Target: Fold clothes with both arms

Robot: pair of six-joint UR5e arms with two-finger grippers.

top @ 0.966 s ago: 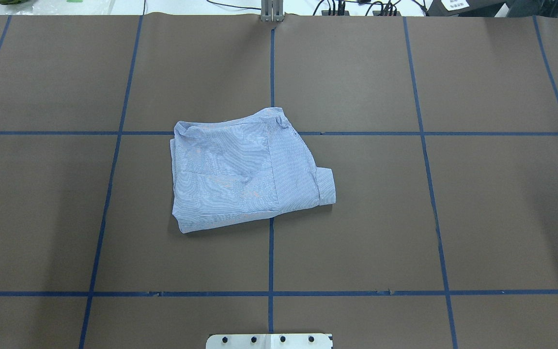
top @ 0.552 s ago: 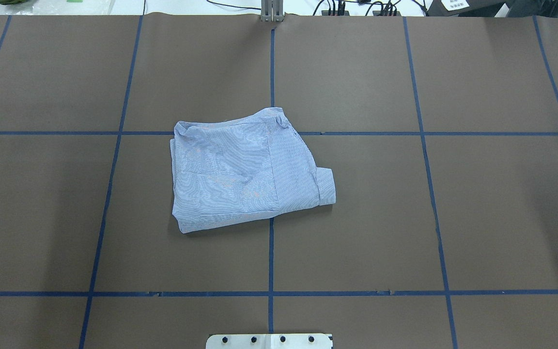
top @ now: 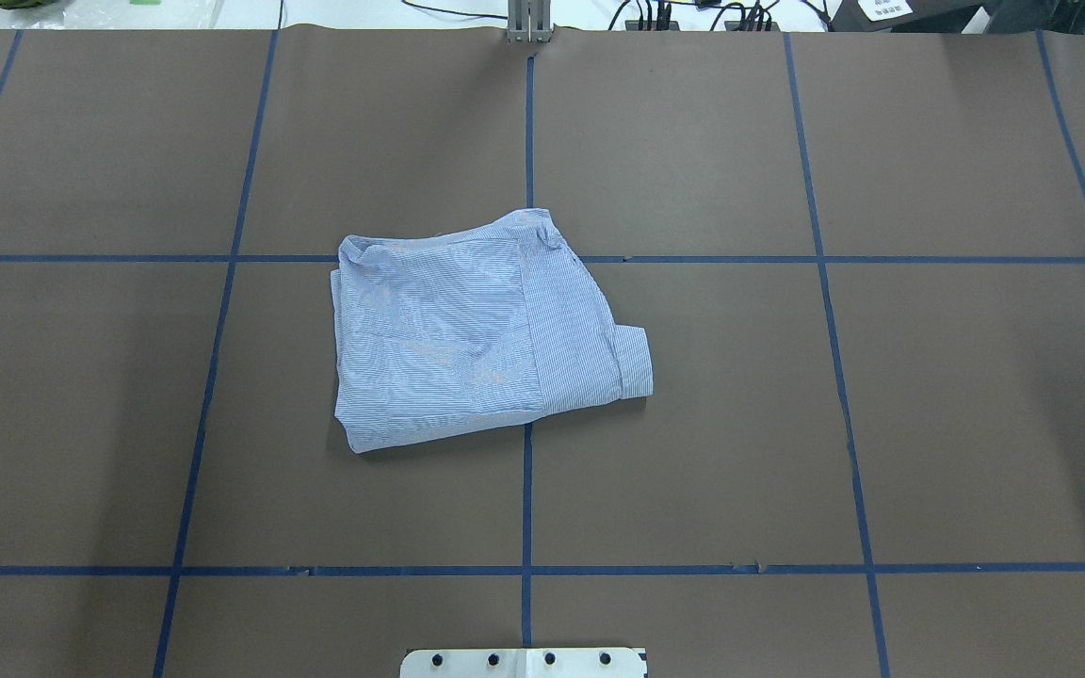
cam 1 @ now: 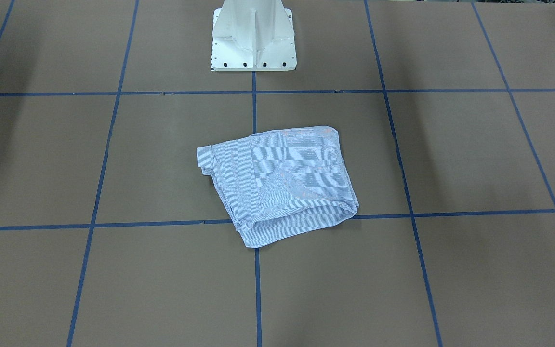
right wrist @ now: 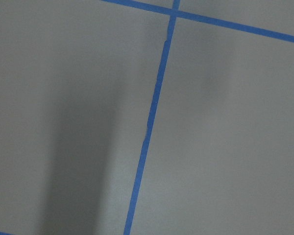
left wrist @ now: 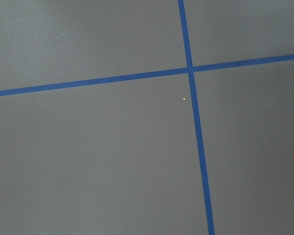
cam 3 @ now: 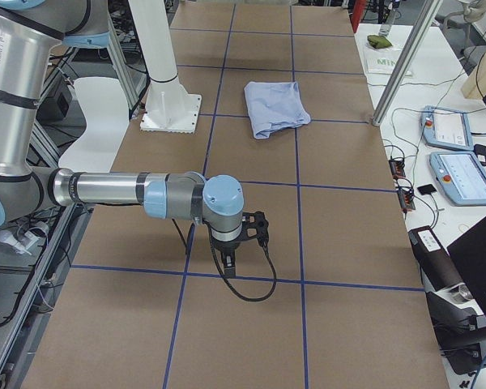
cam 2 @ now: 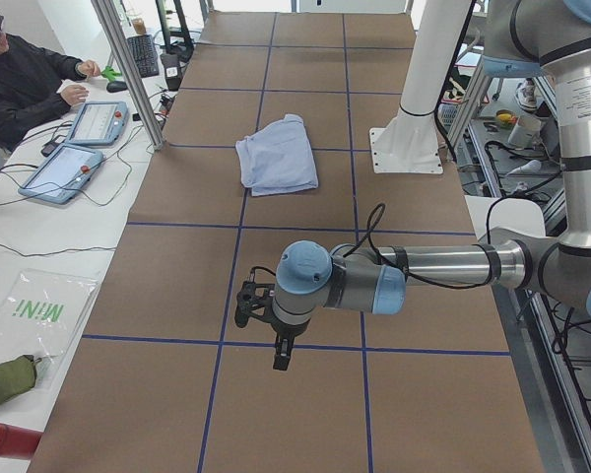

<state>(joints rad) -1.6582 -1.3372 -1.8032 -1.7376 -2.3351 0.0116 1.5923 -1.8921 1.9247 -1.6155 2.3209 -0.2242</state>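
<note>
The light blue striped shirt lies folded into a compact packet near the middle of the brown table, also seen in the front view and both side views. Nothing touches it. My left gripper hangs over the table's left end, far from the shirt. My right gripper hangs over the right end, also far from it. Both show only in the side views, so I cannot tell whether they are open or shut. The wrist views show only bare mat and blue tape.
The white pedestal base stands at the robot's edge of the table. Blue tape lines grid the brown mat. An operator sits past the far edge with control tablets.
</note>
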